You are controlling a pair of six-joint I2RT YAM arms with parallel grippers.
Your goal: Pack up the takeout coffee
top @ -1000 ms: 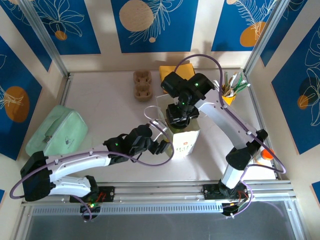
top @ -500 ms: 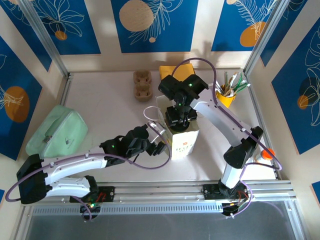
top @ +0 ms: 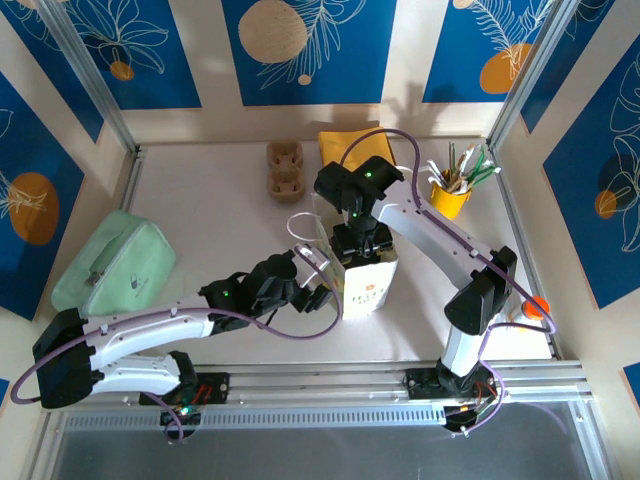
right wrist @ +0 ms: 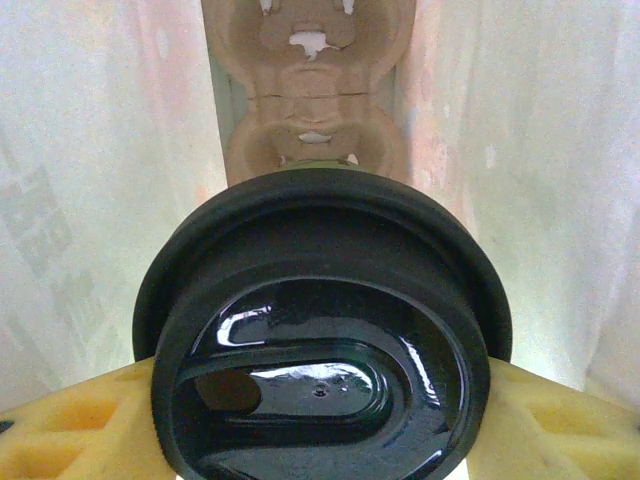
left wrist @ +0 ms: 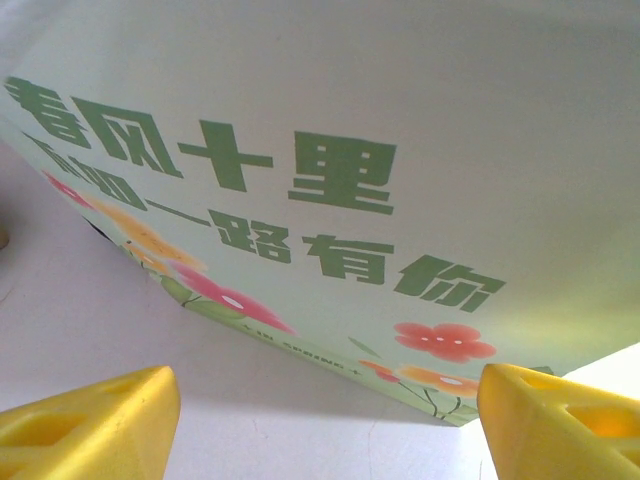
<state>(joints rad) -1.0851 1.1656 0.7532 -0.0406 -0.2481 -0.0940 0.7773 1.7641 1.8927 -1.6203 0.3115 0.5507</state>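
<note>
Clamped in right pincer [right wrist: 320,430]: takeout coffee [right wrist: 320,330], black lid up, down inside the white paper bag [top: 368,290] at table centre. Beneath it, on the bag floor: brown pulp carrier [right wrist: 315,110], far sockets apparently vacant. Not yet seated or released. Just left of the bag, facing its printed side: left pincer [left wrist: 320,420], spread wide, gripping nothing. Judged well past halfway. Left to do: seat in carrier, let go, withdraw.

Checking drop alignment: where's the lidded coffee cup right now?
Right wrist view: the coffee cup, black lid towards the camera, is gripped in the right pincer inside the white bag, above the brown pulp carrier at its bottom.
</note>
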